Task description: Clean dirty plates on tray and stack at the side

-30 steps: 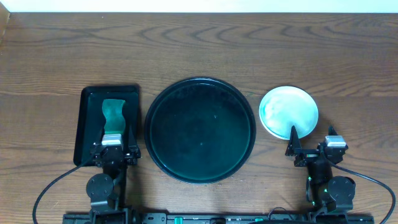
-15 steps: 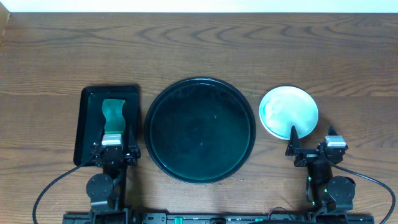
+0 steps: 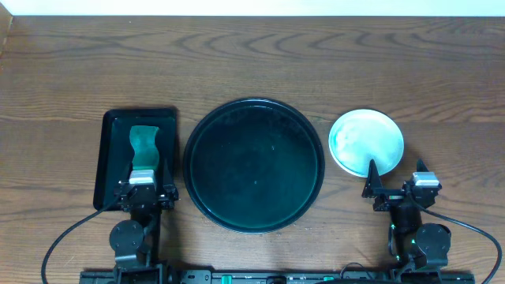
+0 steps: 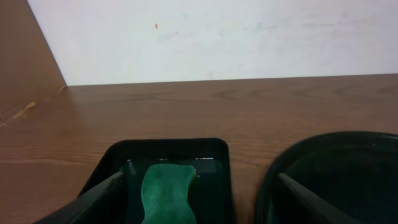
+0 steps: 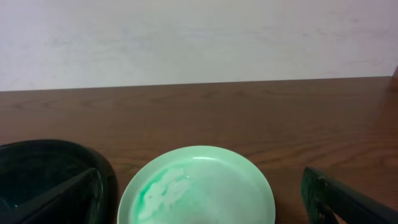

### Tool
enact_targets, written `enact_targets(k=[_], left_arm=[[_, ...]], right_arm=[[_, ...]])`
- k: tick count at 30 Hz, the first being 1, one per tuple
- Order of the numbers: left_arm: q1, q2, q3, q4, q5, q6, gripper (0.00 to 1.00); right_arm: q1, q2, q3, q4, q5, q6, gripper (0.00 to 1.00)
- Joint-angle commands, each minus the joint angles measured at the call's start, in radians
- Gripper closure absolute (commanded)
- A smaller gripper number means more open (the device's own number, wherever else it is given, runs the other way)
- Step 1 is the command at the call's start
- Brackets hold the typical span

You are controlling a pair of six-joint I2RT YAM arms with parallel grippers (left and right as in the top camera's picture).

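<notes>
As nothing has stirred this past second, all sits idle: left pincer (image 3: 145, 172) spread wide above the cloth (image 3: 144, 146), right pincer (image 3: 394, 170) spread too, a turquoise plate (image 3: 366, 142) on the desk (image 3: 252, 55) just ahead, the bare tray (image 3: 254, 166) to its left. Job looks done.

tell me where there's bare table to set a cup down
Widest: the table strip behind the cloth tray, round tray and plate, up to the wall. Also left of the cloth tray, right of the plate. Crowded: the slim gaps between them, and the near edge by the left gripper and right gripper.
</notes>
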Motion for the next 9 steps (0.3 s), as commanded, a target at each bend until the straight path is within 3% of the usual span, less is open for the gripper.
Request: enact_targets(k=[1, 9], left_arm=[[-0.004, -0.005, -0.012, -0.041, 0.01, 0.021, 0.26], [-0.004, -0.005, -0.012, -0.041, 0.011, 0.021, 0.26]], right_arm=[[-0.008, -0.007, -0.003, -0.003, -0.005, -0.012, 0.01], [-0.008, -0.007, -0.003, -0.003, -0.005, -0.012, 0.01]])
